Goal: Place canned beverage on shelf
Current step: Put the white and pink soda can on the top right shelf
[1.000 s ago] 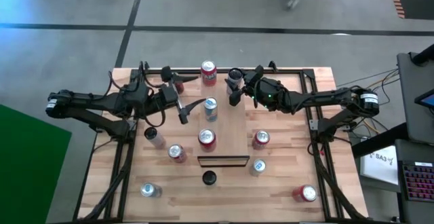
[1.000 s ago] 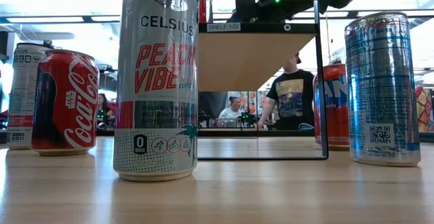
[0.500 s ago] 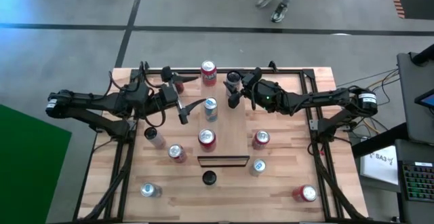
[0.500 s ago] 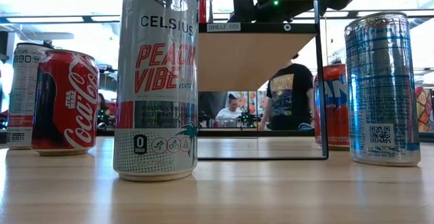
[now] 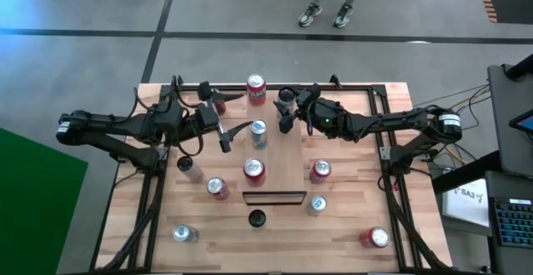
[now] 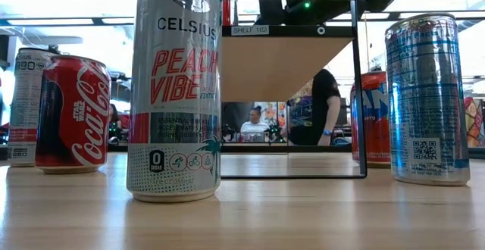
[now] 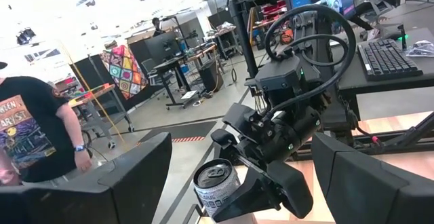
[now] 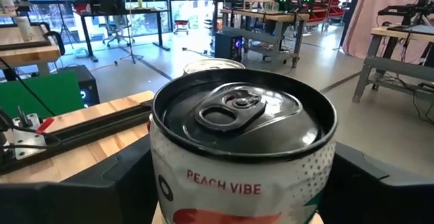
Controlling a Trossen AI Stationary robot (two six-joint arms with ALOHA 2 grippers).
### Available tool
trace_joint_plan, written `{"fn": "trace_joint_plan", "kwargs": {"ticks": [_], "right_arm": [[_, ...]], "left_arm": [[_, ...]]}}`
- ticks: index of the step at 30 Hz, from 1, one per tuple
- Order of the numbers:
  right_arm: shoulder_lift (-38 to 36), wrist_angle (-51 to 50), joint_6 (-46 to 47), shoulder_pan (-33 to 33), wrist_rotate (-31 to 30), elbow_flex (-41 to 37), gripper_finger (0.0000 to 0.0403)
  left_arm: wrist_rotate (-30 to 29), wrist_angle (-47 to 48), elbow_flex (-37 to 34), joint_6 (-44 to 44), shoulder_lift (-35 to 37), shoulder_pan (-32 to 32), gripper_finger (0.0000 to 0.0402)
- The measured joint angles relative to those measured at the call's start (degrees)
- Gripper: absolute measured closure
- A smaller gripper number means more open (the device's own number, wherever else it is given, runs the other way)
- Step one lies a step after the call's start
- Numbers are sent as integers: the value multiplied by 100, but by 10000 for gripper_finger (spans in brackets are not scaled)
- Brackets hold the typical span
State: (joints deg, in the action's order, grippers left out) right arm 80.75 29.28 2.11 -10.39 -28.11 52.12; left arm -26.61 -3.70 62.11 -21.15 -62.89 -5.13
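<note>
The Peach Vibe can (image 8: 243, 149) stands at the shelf's (image 5: 279, 162) far end, between the right gripper's (image 5: 289, 112) spread fingers. Release seems underway; next, back straight off. Left gripper (image 5: 223, 129) waits wide, empty.

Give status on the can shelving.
Done: a silver can and a red can appear to stand on the shelf. In hand: the Peach Vibe can sits inside the right gripper at the shelf's far end; release unclear. Left: retract that arm. The left gripper waits open alongside.
</note>
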Motion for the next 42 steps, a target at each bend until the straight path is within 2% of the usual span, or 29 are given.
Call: {"fn": "trace_joint_plan", "kwargs": {"ticks": [16,26,33,37,40,42], "right_arm": [[-604,-23,-30,2,13,0,74],[-1166,-141,85,31,585,0,74],[-1970,-1300,45,28,1349,0,76],[-2349,-2006,-286,26,1415,0,79],[-2564,-2473,-398,-27,1414,0,98],[-2633,-2744,-409,-102,1420,0,128]], "left_arm": [[0,-4,0,66,-3,0,80],[0,9,0,68,-101,-2,80],[1,86,0,62,-103,1,80],[4,94,0,48,-103,68,80],[6,94,0,44,-96,228,80],[17,96,0,22,-81,405,80]]}}
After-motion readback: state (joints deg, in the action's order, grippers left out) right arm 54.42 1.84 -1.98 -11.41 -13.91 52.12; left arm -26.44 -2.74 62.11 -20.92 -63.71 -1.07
